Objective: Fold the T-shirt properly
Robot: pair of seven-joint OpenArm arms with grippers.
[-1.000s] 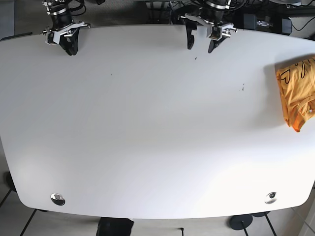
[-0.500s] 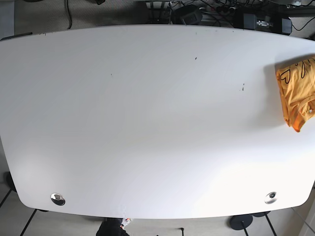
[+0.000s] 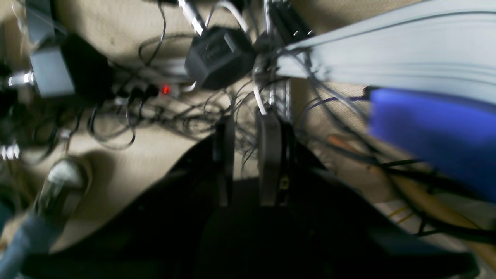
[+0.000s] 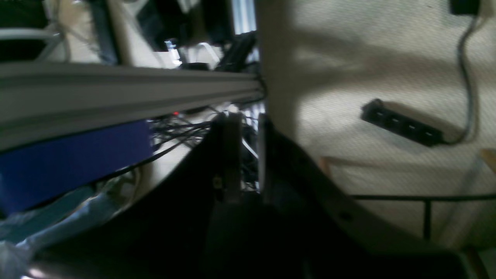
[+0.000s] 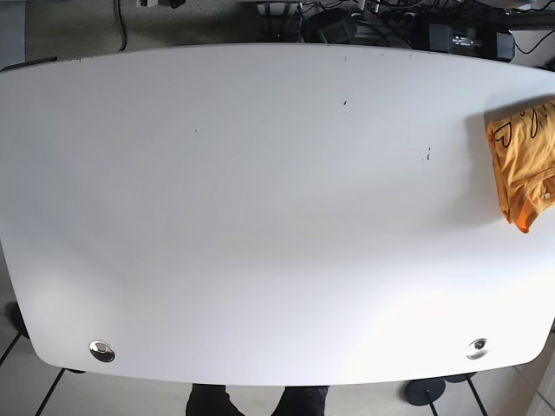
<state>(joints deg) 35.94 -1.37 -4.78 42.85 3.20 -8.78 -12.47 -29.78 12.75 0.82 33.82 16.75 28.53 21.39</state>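
Observation:
The orange T-shirt (image 5: 525, 169) lies crumpled at the right edge of the white table (image 5: 260, 217), partly cut off by the frame. Neither arm shows in the base view. My left gripper (image 3: 246, 155) shows only in the left wrist view, its dark fingers (image 3: 270, 155) almost together with nothing between them, hanging over floor cables behind the table. My right gripper (image 4: 250, 155) shows only in the right wrist view, fingers (image 4: 231, 155) almost together and empty, beside the table edge above the carpet. Both wrist views are blurred.
Tangled cables and a black adapter (image 3: 219, 58) lie on the floor behind the table. A black power strip (image 4: 403, 124) lies on the carpet. Two metal discs (image 5: 101, 350) (image 5: 477, 348) sit near the table's front edge. Dark trouser legs show below that edge.
Both arms stood at the table's far edge one second ago; they have left the base view. Dark trouser legs have come into view at the front edge. The T-shirt has not moved.

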